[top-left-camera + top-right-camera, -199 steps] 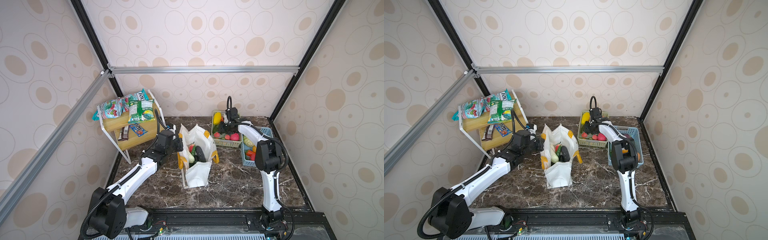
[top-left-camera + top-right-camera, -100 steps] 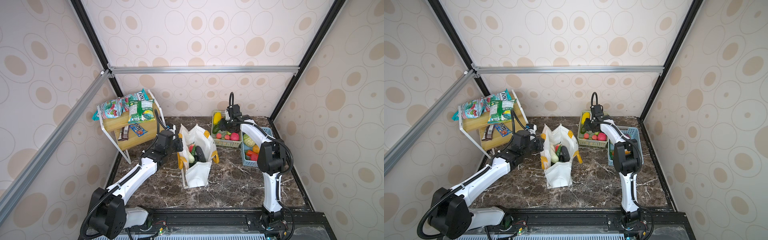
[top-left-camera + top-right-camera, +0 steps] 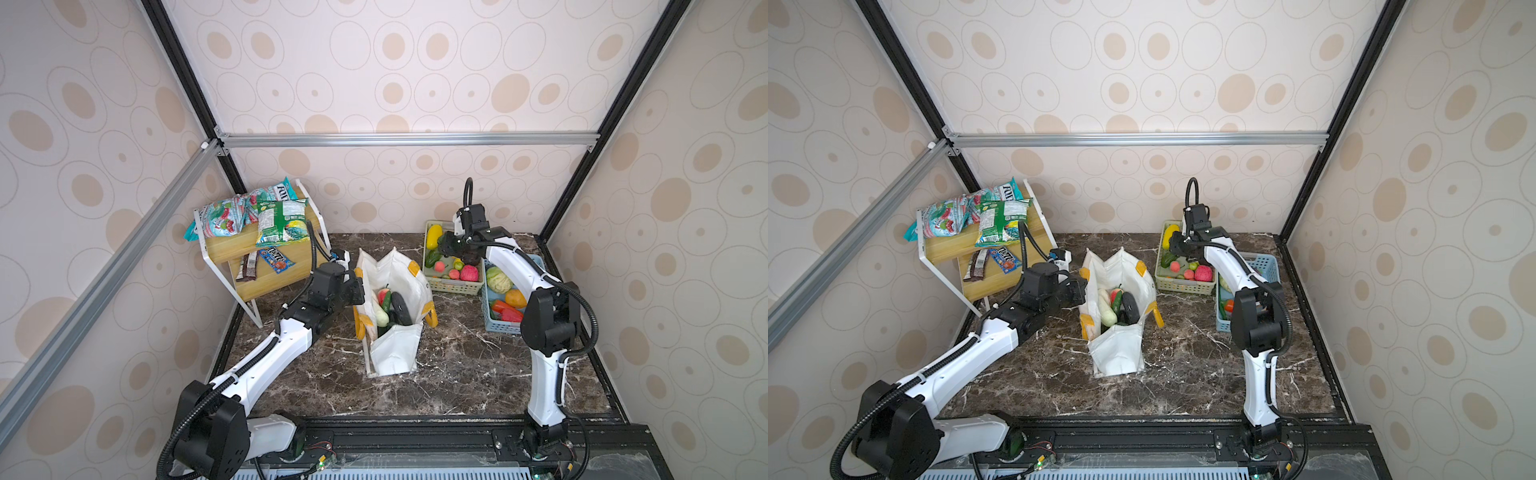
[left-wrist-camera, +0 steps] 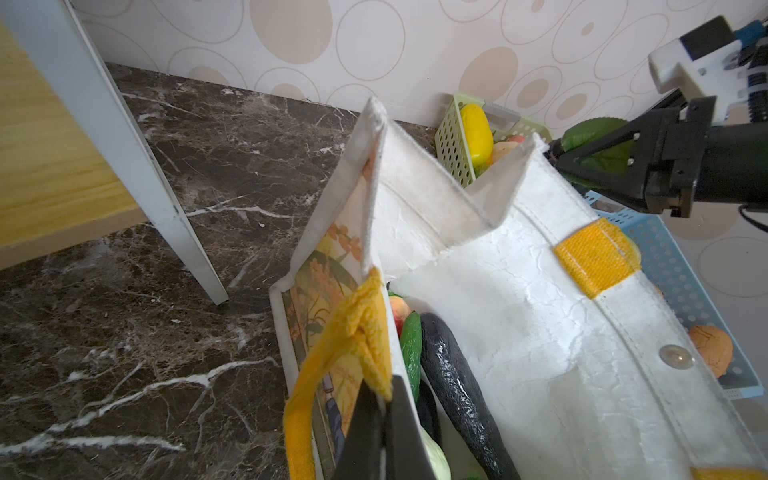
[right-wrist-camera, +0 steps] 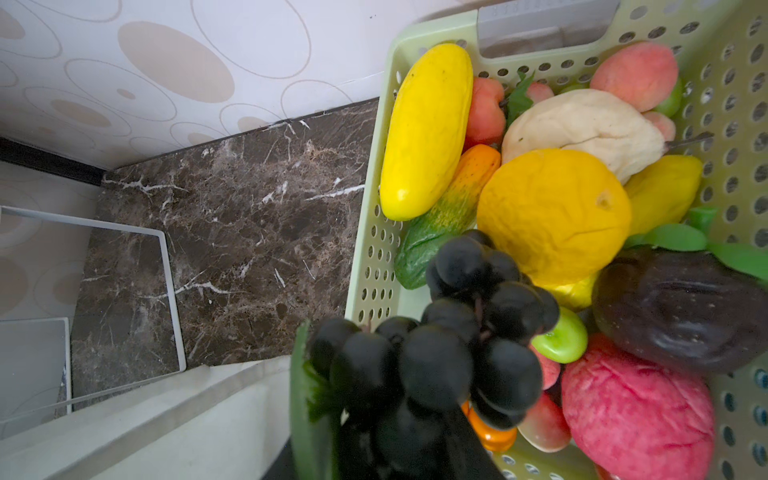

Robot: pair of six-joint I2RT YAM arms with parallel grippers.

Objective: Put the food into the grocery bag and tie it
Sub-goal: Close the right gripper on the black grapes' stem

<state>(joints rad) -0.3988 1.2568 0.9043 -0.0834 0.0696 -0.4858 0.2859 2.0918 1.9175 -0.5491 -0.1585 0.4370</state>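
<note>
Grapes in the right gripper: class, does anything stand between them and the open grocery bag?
Nothing visible does. The right gripper holds the grapes above the green basket. Only the raised rim of the grocery bag lies between, and its mouth is open, with the left gripper pinching a yellow handle.

We stretch the left arm (image 3: 266, 365) forward, the left gripper (image 4: 384, 399) closed tight on a strap (image 4: 357, 328). The right arm (image 3: 511, 262) reaches far back, elbow raised, the right gripper (image 3: 448, 246) gripping grapes (image 5: 436, 353), jaws partly apart.
</note>
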